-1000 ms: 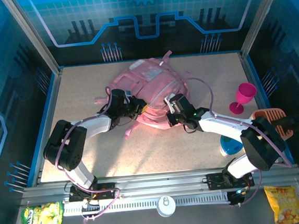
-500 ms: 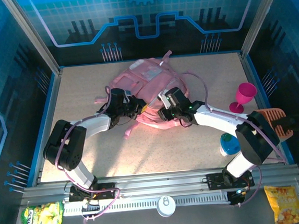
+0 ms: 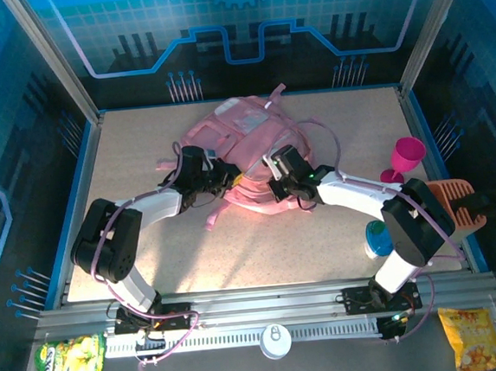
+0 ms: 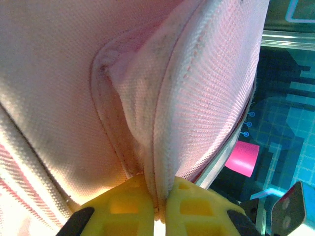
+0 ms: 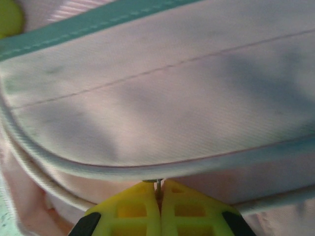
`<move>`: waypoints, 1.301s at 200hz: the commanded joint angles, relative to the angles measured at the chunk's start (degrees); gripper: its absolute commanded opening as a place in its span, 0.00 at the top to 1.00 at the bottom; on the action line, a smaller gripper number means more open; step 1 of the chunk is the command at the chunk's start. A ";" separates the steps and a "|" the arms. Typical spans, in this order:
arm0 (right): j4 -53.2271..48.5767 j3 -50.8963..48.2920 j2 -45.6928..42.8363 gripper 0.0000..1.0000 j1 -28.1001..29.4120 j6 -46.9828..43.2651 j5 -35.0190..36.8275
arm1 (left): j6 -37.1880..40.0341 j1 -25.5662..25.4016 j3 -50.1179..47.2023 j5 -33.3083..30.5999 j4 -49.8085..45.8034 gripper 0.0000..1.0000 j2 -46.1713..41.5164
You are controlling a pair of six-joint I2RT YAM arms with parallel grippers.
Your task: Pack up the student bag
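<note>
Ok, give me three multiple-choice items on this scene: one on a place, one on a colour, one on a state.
1. The goblet stands: A left of the backpack; B on it; C right of it.
2. The backpack is: A pink; B blue; C green.
3. The left claw is: A wide open; B shut on a fold of the backpack; C holding the goblet.
Key: C, seen right of it from above; A, pink fabric throughout; B, its yellow fingers pinch a fabric fold.

From above I see my speckled beige tabletop (image 3: pixel 262 245) brightly, evenly lit with soft short shadows, while my wrist cameras sit so close to the large soft pink fabric backpack (image 4: pixel 206 98) that its shadow-mottled cloth blurs.
</note>
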 commanded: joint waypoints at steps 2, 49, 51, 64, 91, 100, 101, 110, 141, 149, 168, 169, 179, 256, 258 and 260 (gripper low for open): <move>-2.57 1.32 -1.53 1.00 -1.65 1.74 3.70 | 4.12 2.73 1.56 -0.31 -3.10 0.98 -3.42; -3.23 11.30 5.41 1.00 6.23 0.24 -0.28 | 8.10 4.68 -1.31 -4.02 -9.62 0.59 -8.57; -3.11 11.68 5.71 1.00 6.52 0.24 -0.75 | 8.14 4.89 -1.59 -4.20 -9.77 0.58 -9.01; -2.08 13.99 7.64 1.00 7.90 0.80 -3.65 | 7.74 6.25 -4.20 -5.06 -10.05 0.52 -11.36; -1.34 18.73 11.43 1.00 10.79 1.33 -8.14 | 5.99 8.99 -8.68 -5.17 -9.66 0.50 -15.38; -1.17 20.05 12.49 1.00 11.61 1.38 -9.42 | 5.51 9.39 -9.51 -5.31 -9.56 0.50 -16.45; -1.17 20.22 12.56 1.00 11.67 1.42 -9.54 | 5.51 9.41 -9.55 -5.33 -9.60 0.50 -16.56; -1.00 21.33 13.48 1.00 12.35 1.62 -10.22 | 5.21 9.57 -10.06 -6.03 -10.09 0.50 -17.51; -0.20 23.62 15.25 1.00 13.81 2.52 -12.68 | 3.60 9.60 -11.22 -9.13 -11.23 0.51 -19.04; -0.03 23.90 15.35 1.00 14.15 2.53 -12.96 | 3.38 9.67 -11.05 -9.45 -11.01 0.52 -18.67; -0.10 23.57 15.40 1.00 14.55 2.52 -12.92 | 2.86 9.64 -10.14 -8.63 -9.34 0.59 -17.25; -0.11 23.57 15.38 1.00 14.55 2.52 -12.92 | 2.87 9.66 -10.09 -8.57 -9.27 0.60 -17.13; -0.20 22.96 15.20 1.00 14.55 2.52 -12.55 | 2.83 9.68 -9.33 -8.28 -8.88 0.67 -16.24; -4.59 10.01 6.21 0.99 9.82 2.11 -2.44 | 7.77 10.72 -7.22 -10.55 -12.94 1.00 -15.42; -4.75 9.74 6.01 0.99 9.70 2.09 -2.19 | 7.93 10.80 -7.29 -10.55 -13.09 1.00 -15.39; -4.94 9.47 5.79 0.99 9.51 2.02 -1.99 | 8.08 10.89 -7.19 -10.60 -13.25 1.00 -15.36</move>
